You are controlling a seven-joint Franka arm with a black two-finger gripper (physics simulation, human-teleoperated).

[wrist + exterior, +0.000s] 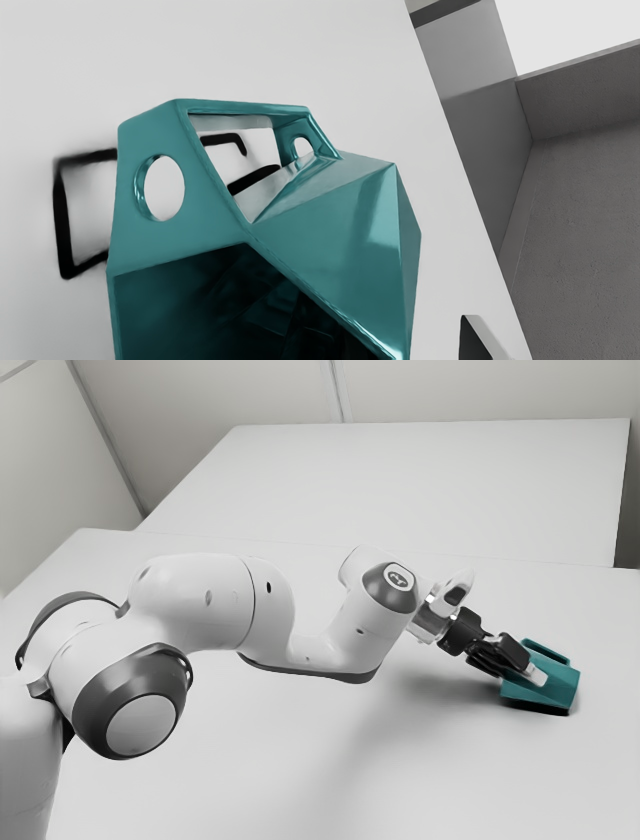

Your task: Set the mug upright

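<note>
At the exterior view's left, a pale, smooth side wall [50, 450] slants down to the white table [250, 790], with the back wall [200, 390] meeting it in a corner. The white arm [200, 600] with its grey joint covers spans the near tabletop. Behind it lies a second white top [430, 480], a faint seam line marking where the two surfaces meet, and a narrow upright joint runs down the back wall.

Farther right, the black gripper [532, 672] angles down to the teal mug [562, 686], its fingers parted and not clamped on it; in the wrist view one fingertip [472, 342] stands just beside the mug, apart from its wall. The mug is tipped on its side toward the table's right part, mouth [200, 305] facing the gripper, black shadow along its underside. Its angular handle [210, 220] has round holes. Past the table's edge, the wrist view has plain grey walls [475, 125] and a bright white patch [575, 30].
</note>
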